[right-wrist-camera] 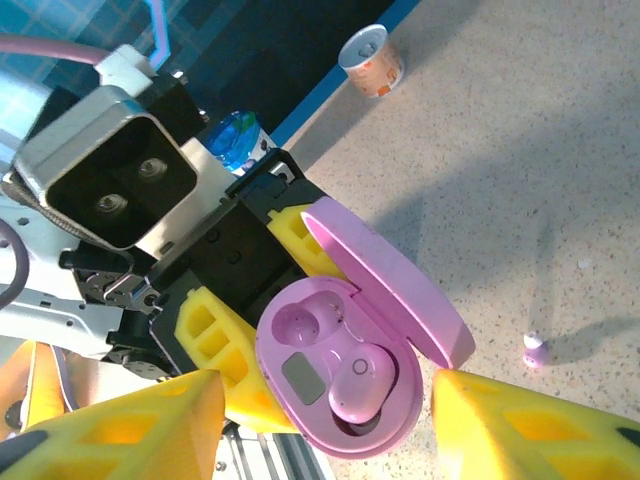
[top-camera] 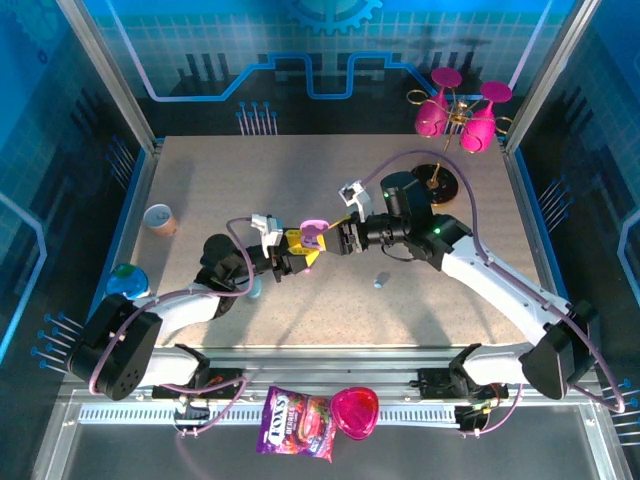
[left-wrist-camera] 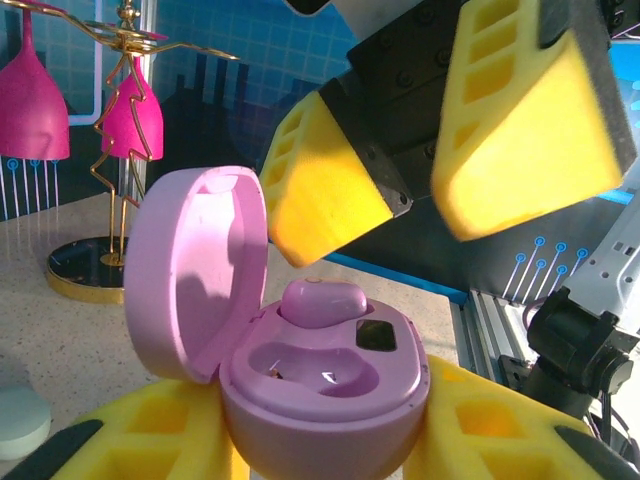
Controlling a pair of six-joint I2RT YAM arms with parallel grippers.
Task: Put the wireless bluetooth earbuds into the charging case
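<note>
The left gripper (top-camera: 298, 250) pinches the base of the open purple charging case (top-camera: 313, 236) above the middle of the table (top-camera: 200, 180), with its jaws pressed against the case's sides. Held this way, the sockets face the right gripper (top-camera: 345, 240). That gripper sits just right of the case with its jaws spread and nothing between them. The lid (left-wrist-camera: 195, 270) stands tipped back, clear of the approach. One purple earbud (left-wrist-camera: 322, 300) lies in one socket and looks seated. The other socket (left-wrist-camera: 310, 365) is bare, so this case looks half filled.

The left wrist view shows the right gripper's yellow fingers (left-wrist-camera: 530, 130) hanging open just over the seated earbud, apart from it. The right wrist view looks straight down into both sockets. It also shows a loose earbud (right-wrist-camera: 535, 348) lying on the table beside the case, probably the one meant for the bare socket. The top view places a small light blue item just on the near side of the right gripper. It also shows a paper cup (top-camera: 158, 218) well apart at the table's left side.
</note>
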